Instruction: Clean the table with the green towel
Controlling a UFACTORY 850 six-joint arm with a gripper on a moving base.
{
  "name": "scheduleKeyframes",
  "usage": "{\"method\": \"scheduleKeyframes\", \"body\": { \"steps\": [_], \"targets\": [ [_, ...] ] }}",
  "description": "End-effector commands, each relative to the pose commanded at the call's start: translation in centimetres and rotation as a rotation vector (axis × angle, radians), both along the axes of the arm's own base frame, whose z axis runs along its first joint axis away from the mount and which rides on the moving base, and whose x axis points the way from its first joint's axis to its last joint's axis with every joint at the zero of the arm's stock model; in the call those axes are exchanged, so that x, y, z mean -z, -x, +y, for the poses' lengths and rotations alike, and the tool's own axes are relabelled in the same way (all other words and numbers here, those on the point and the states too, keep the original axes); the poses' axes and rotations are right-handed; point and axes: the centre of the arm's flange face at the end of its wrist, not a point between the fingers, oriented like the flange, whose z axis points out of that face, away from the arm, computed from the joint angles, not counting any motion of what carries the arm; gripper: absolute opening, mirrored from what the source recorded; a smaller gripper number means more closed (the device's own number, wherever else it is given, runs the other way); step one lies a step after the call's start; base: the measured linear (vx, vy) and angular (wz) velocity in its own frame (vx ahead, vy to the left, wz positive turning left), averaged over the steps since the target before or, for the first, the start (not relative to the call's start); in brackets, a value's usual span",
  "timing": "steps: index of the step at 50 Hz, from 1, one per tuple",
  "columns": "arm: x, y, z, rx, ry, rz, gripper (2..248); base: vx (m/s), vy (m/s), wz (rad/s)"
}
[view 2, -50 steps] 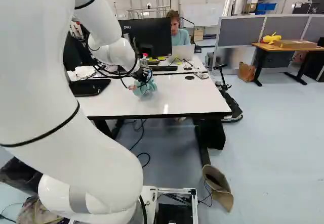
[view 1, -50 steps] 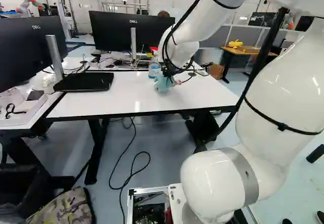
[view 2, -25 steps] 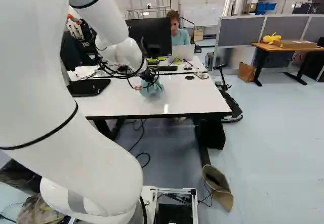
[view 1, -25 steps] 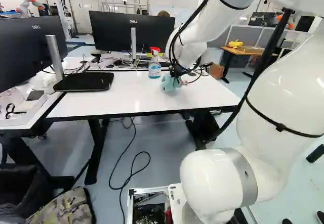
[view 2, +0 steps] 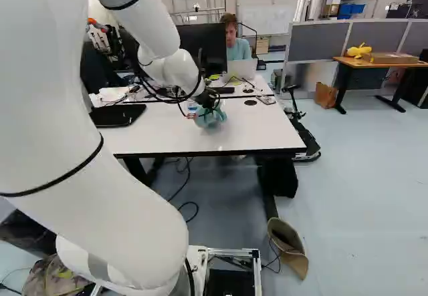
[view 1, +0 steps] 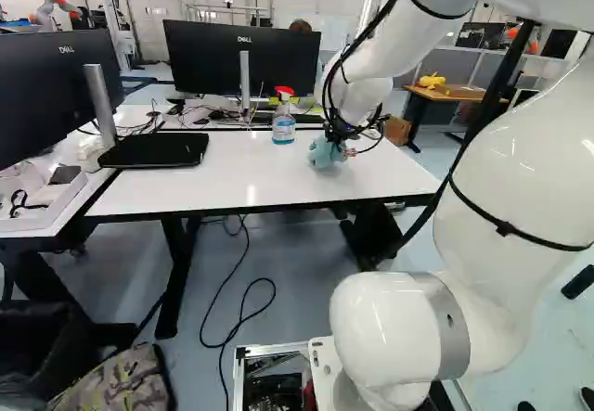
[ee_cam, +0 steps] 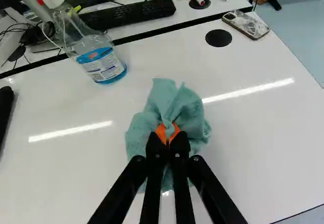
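Over the white table (view 1: 186, 188), toward its right half in the left base view, my gripper (view 1: 332, 142) points down at the bunched green towel (view 1: 325, 155). In the wrist view both fingers of the gripper (ee_cam: 167, 133) are closed on a pinched fold of the towel (ee_cam: 174, 102), which spreads around the orange pads. The towel's loose part lies low at the tabletop; whether all of it touches cannot be told. A spray bottle with blue liquid (ee_cam: 104, 62) stands upright on the same table, apart from the towel.
A phone (ee_cam: 246, 24) lies by the table's far corner, near a black round grommet (ee_cam: 218, 38). Keyboards (ee_cam: 129, 14) and monitors (view 1: 243, 58) are on the far desk, where a person sits. A flat black object rests at the table's left. Another robot (view 1: 54, 8) stands far back.
My arm has swept to the right across the table, carrying the towel along with the gripper. The spray bottle, partly covered by the arm before, now shows whole in the left base view. The base has not moved.
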Motion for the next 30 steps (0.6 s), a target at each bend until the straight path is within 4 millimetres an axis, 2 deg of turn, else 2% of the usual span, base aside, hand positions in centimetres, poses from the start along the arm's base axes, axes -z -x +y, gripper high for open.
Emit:
{"method": "scheduleKeyframes", "body": {
  "steps": [30],
  "targets": [
    [0.0, 0.3, -4.8, 0.103, 0.000, 0.000, 26, 0.000, 0.000, 0.000]
  ]
}}
